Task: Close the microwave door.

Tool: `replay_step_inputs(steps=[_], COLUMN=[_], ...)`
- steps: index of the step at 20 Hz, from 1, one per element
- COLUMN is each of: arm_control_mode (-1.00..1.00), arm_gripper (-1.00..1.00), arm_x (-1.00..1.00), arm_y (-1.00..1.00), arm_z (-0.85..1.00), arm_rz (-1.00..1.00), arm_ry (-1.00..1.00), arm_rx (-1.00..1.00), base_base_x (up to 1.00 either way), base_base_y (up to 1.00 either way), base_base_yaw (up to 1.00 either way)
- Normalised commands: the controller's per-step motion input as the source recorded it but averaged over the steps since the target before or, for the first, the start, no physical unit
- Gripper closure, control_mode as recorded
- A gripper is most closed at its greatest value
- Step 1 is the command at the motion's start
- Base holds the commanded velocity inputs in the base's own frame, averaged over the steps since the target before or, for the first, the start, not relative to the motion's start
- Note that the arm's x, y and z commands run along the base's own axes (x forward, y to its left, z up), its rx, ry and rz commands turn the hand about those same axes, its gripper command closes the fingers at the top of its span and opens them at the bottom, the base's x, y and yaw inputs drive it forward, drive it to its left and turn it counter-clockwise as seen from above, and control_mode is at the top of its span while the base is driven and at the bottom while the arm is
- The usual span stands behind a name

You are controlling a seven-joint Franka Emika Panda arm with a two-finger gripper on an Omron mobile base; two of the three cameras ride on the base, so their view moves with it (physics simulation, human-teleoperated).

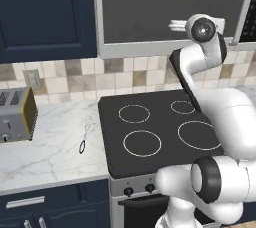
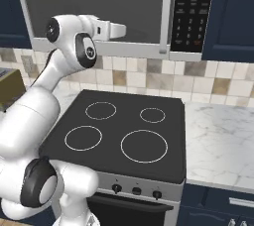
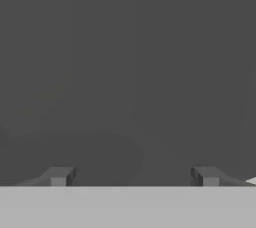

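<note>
Toaster (image 1: pixel 16 114): on the counter (image 1: pixel 50 152), far left, well apart from the work.
Microwave door (image 2: pixel 94 4): above the stove (image 2: pixel 124 131); stiff hinged glass panel, likely swings easily; looks nearly flush.
Claw (image 3: pixel 132 176): released, fingers spread, close against the dark glass; push flat on the pane.
Microwave (image 2: pixel 194 9): button panel at right.

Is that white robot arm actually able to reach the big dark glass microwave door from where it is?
Probably yes. The gripper is raised right at the dark smoky glass microwave door, fingers apart, and nothing stands between them; the black stove top lies well below.
</note>
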Motion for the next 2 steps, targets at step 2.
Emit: replay_step_inputs(steps=[2], arm_control_mode=[-1.0], arm_gripper=[-1.0], arm_x=[0.06], arm_y=[0.0], arm_z=[0.0], arm_rz=[0.0], arm_ry=[0.0], arm_rx=[0.0], base_base_x=[0.0], base_base_y=[0.0], base_base_yaw=[0.0])
